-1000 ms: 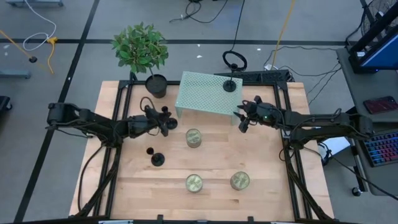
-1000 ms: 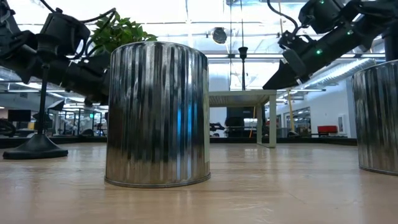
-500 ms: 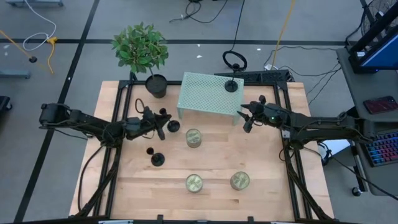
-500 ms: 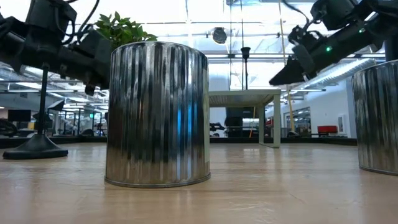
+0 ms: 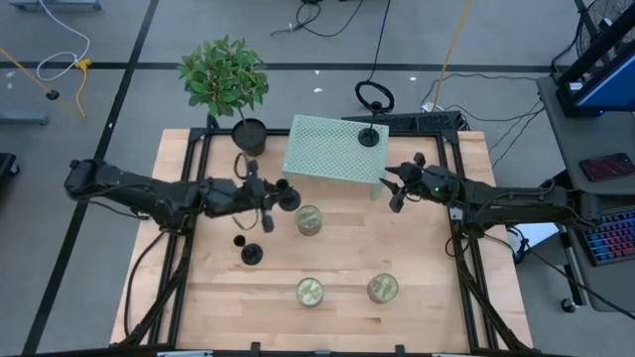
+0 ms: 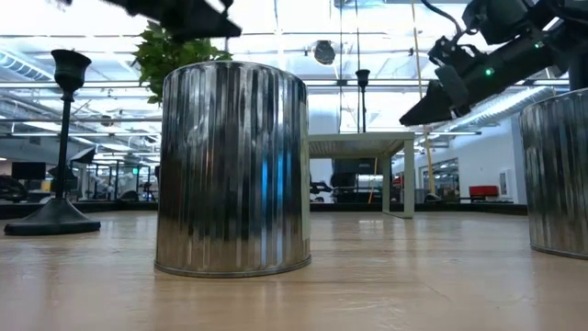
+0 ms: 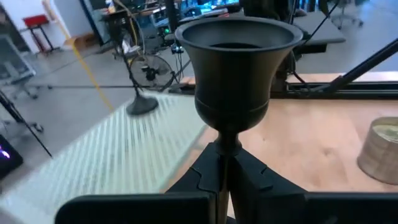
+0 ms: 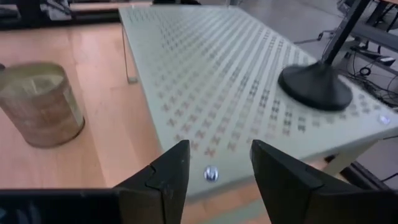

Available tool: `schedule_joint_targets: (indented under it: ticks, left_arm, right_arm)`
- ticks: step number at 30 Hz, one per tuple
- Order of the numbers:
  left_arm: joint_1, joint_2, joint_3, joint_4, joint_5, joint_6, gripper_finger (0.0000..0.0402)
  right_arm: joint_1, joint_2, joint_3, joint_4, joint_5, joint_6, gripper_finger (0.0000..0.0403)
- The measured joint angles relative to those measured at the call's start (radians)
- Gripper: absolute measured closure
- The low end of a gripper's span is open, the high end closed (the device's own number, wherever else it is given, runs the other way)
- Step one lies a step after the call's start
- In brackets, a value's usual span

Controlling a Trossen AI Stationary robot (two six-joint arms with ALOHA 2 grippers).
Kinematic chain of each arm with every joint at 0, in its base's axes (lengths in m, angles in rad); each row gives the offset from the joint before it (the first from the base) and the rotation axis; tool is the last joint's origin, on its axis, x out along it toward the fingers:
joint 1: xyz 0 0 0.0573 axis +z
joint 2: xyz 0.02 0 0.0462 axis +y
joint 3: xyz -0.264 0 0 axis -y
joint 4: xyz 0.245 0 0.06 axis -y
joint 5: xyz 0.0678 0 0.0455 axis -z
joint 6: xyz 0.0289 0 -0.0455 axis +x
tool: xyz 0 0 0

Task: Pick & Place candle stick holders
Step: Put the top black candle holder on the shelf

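Candle stick holders sit three ways: one [image 5: 286, 197] pinched by its stem in our left hand [image 5: 270, 198] at centre frame, one [image 5: 369, 136] standing on the pale green perforated stand [image 5: 317, 154] up top, one [image 5: 251, 254] on the counter [image 5: 417, 258] lower left. Our right hand [image 5: 394, 187], fingers parted and empty, hovers beside the stand's right edge.

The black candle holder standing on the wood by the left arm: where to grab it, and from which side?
Take the candle holder by its thin stem, just under the cup, coming in level from the side. It stands upright, and the flat round base looks too wide and low to pinch. The left pincer grips a second holder that way.
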Motion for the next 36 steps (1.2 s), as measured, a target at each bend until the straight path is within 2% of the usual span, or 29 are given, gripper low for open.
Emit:
schedule_joint_targets:
  ticks: [6,10,12,17,21,27,33,36]
  left_arm:
    - [0.147,0.183,0.224,-0.090,0.190,0.049,0.0389]
    - [0.260,0.321,0.363,-0.099,0.362,0.051,0.0389]
    - [0.306,0.383,0.443,-0.095,0.406,0.054,0.0389]
    - [0.410,0.522,0.613,-0.126,0.417,0.081,0.0389]
    - [0.481,0.637,0.707,-0.127,0.468,0.042,0.0389]
    - [0.557,0.757,0.787,-0.131,0.488,0.015,0.0389]
    - [0.613,0.799,0.801,-0.100,0.497,-0.008,0.0389]
    - [0.624,0.805,0.800,-0.103,0.543,-0.023,0.0389]
  right_arm:
    - [0.001,-0.002,-0.073,0.069,-0.003,0.041,0.0238]
    - [0.000,-0.001,-0.168,0.287,-0.066,0.007,0.0238]
    - [0.000,0.000,-0.222,0.412,-0.094,-0.039,0.0238]
    - [0.000,0.000,-0.330,0.694,-0.101,-0.103,0.0238]
    - [0.000,-0.001,-0.374,0.823,-0.100,-0.109,0.0238]
    - [0.000,-0.001,-0.376,0.836,-0.100,-0.105,0.0238]
    - [0.000,0.000,-0.377,0.834,-0.100,-0.107,0.0238]
    - [0.000,0.000,-0.377,0.834,-0.100,-0.108,0.0238]
